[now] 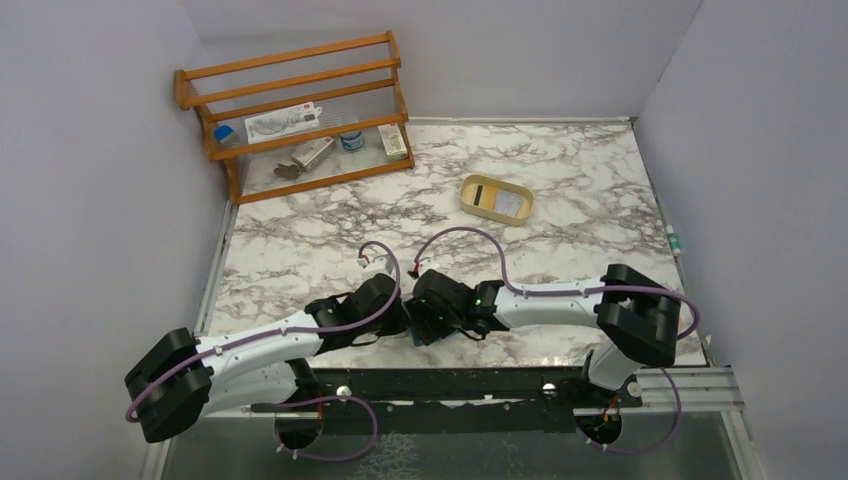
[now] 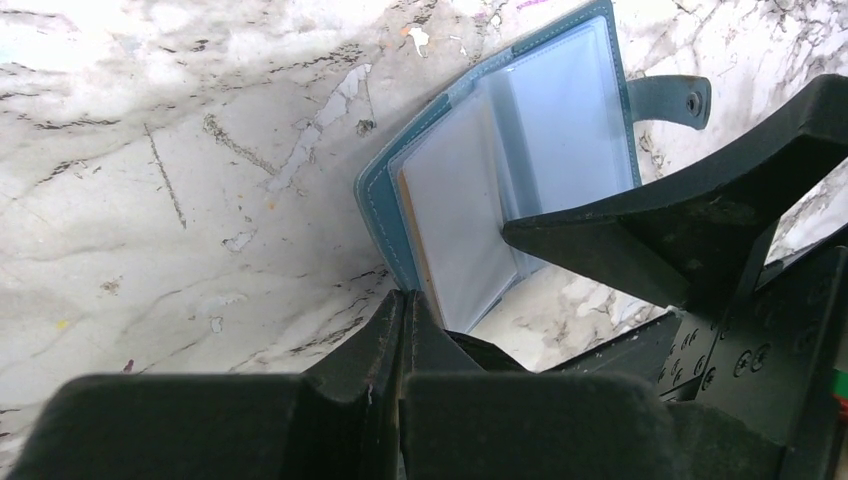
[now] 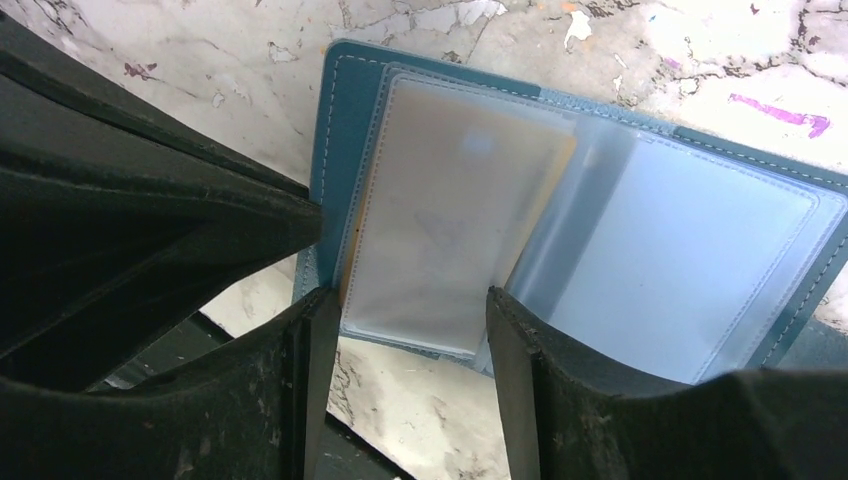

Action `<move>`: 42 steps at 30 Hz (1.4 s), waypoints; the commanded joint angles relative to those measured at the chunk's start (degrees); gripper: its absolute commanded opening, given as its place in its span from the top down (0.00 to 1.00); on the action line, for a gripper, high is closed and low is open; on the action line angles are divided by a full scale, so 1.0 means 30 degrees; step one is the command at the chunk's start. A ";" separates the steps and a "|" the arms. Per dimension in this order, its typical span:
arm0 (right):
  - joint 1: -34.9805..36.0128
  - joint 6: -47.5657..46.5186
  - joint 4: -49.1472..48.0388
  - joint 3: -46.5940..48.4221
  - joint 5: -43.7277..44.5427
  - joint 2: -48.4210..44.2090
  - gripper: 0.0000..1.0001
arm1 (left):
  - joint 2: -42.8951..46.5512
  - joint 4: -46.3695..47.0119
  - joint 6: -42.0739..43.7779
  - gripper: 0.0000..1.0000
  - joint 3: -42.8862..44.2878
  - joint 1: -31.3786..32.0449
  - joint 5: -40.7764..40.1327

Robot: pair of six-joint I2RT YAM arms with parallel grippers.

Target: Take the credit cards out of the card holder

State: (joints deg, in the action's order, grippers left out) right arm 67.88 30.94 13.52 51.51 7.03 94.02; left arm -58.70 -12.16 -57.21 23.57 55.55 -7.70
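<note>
The card holder (image 3: 345, 110) lies spread open on the marble counter (image 1: 560, 250) near its near edge, between the two arms, snap tab (image 2: 670, 100) sticking out sideways. A yellowish card (image 3: 460, 190) shows through one clear sleeve. The right claw (image 3: 410, 300) is open, its fingers straddling that sleeve's lower edge. The left claw (image 2: 405, 300) is closed at the cover's edge; whether it pinches the cover is unclear. Farther back, a tan tray (image 1: 470, 190) holds two cards (image 1: 508, 204).
</note>
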 commanded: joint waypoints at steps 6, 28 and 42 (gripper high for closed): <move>-0.0299 0.0438 -0.1070 -0.1765 -0.0531 -0.0538 0.39 | 0.0748 0.0030 -0.0178 1.00 -0.0174 -0.0118 0.0459; -0.1702 0.0610 -0.3614 -0.4124 -0.4265 -0.2941 0.39 | 0.1558 -0.0169 -0.0384 1.00 -0.0577 -0.0147 0.0489; -0.1763 0.1322 -0.0252 -0.2409 0.0356 -0.2931 0.40 | 0.1782 -0.0214 -0.0420 1.00 -0.0716 -0.0147 0.0488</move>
State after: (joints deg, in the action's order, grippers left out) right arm 62.89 33.45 8.49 42.83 1.72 85.91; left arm -54.46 -12.56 -58.15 21.93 55.44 -6.85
